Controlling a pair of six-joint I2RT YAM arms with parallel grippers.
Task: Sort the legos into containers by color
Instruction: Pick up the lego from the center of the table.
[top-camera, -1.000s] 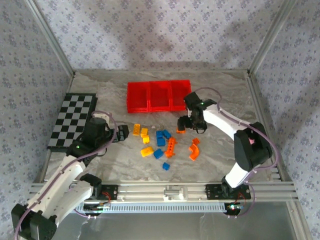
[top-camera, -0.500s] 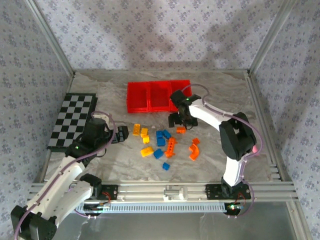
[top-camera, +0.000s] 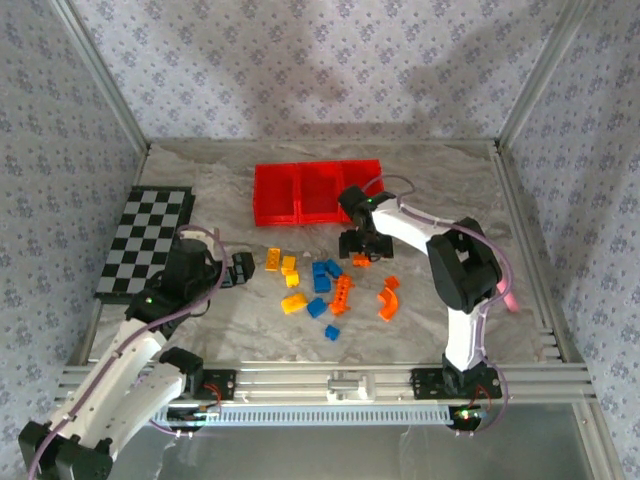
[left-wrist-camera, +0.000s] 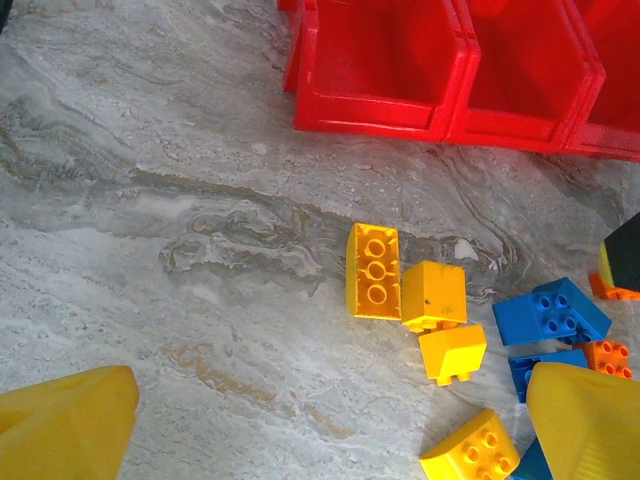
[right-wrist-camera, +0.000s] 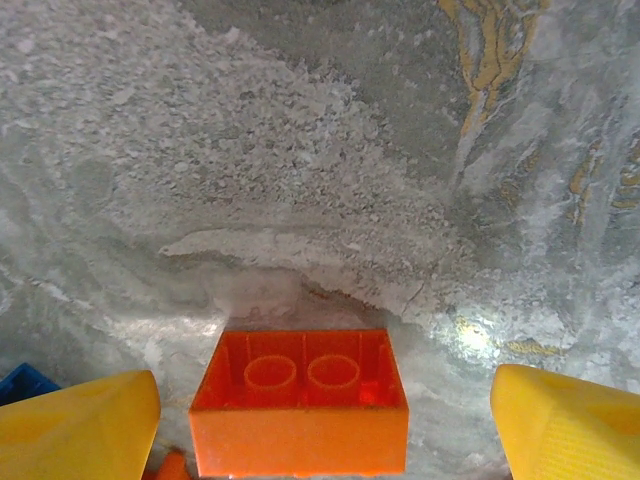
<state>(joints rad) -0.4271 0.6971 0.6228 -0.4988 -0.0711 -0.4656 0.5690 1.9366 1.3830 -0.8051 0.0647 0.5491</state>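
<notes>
The three joined red bins (top-camera: 317, 192) stand at the back of the table, and their near walls (left-wrist-camera: 380, 60) show in the left wrist view. Loose legos lie in front of them: yellow ones (top-camera: 289, 265), blue ones (top-camera: 322, 270) and orange ones (top-camera: 386, 303). My right gripper (top-camera: 358, 245) is open and low over an upside-down orange brick (right-wrist-camera: 300, 400). That brick lies between the yellow fingers (right-wrist-camera: 75, 425) without touching them. My left gripper (top-camera: 240, 268) is open to the left of the pile. Its fingers (left-wrist-camera: 65, 425) are wide apart, with several yellow bricks (left-wrist-camera: 372, 270) ahead of them.
A black-and-white checkered board (top-camera: 145, 240) lies at the left edge of the table. Aluminium frame rails run along the front (top-camera: 340, 385) and the sides. Bare marble (left-wrist-camera: 200, 200) lies between the left gripper and the bins.
My right arm folded inward and its gripper moved left and down over the orange brick by the bins. My left gripper stayed almost still.
</notes>
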